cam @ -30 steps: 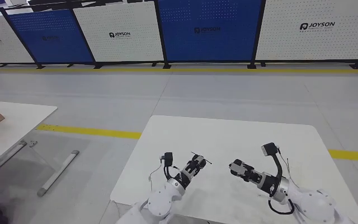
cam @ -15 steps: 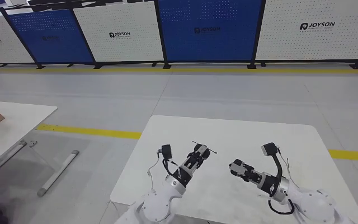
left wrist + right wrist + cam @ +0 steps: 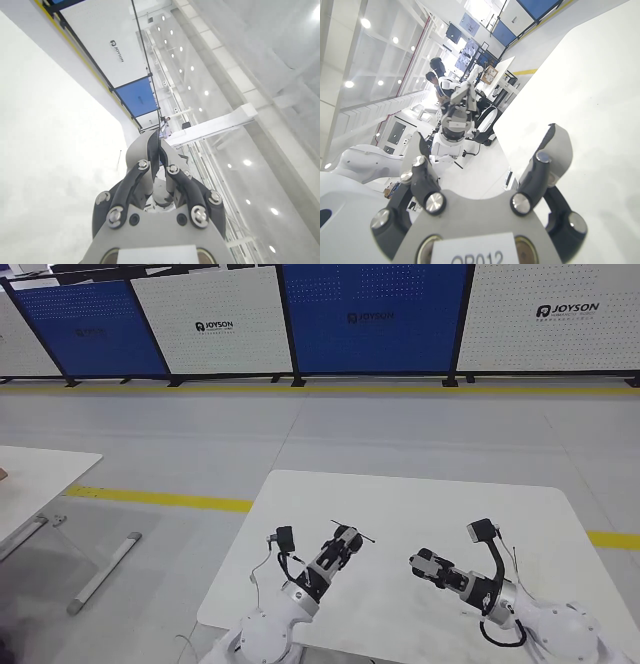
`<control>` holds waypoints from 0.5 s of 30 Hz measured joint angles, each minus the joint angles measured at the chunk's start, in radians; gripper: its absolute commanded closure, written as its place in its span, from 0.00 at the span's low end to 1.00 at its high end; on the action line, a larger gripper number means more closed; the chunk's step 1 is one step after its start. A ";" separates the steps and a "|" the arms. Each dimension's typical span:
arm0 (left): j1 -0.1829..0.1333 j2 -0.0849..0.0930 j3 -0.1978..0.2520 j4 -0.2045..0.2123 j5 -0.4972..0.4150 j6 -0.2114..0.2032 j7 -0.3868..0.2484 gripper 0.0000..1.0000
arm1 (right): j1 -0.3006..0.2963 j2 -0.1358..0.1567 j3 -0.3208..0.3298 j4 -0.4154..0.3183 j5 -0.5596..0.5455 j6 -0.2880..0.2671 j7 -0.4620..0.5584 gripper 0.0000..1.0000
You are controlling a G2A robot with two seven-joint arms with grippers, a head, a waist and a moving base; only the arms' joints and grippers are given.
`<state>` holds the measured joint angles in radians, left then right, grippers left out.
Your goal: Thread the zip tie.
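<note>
Pinching the zip tie (image 3: 367, 538) between pads pressed tight together, the left gripper (image 3: 348, 538) sits just left of centre in the lower part of the top view, above the white table (image 3: 450, 499); the zip tie shows there as a thin black strip crossing the fingertips, one end poking toward the upper left of the frame, the other toward the lower right; in the left wrist view the zip tie (image 3: 145, 55) rises, slightly bowed, from the closed tips of the left gripper (image 3: 159, 146) at the frame's centre to its upper edge; whether either end touches the table I cannot tell. Right of centre in the top view the right gripper (image 3: 416, 561) hangs high over the table, pointing toward the left gripper, near it but apart; in the right wrist view the right gripper (image 3: 486, 135) has its fingers (image 3: 555, 140) spread wide across the lower half of the frame, and the left gripper (image 3: 467, 91) appears farther off, above centre and a little to the left, with the table's (image 3: 582, 75) pale surface along the right side.
</note>
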<state>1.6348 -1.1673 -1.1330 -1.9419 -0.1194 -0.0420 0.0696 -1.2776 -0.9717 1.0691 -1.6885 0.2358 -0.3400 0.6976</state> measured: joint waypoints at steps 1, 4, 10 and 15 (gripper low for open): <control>-0.009 -0.002 0.005 0.021 0.010 0.000 0.007 1.00 | 0.000 0.000 0.000 0.000 0.000 0.000 0.000 0.00; -0.028 -0.008 0.022 0.074 0.030 0.002 0.034 1.00 | 0.000 0.000 0.000 0.000 0.000 0.000 0.000 0.00; -0.032 -0.010 0.027 0.085 0.032 0.001 0.047 1.00 | 0.000 0.000 0.000 0.000 0.000 0.000 0.000 0.00; -0.038 -0.009 0.027 0.098 0.052 0.005 0.035 1.00 | 0.000 0.000 0.000 0.000 0.000 0.000 0.000 0.00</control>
<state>1.5965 -1.1764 -1.1063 -1.8439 -0.0677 -0.0375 0.1043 -1.2776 -0.9717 1.0691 -1.6885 0.2358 -0.3400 0.6976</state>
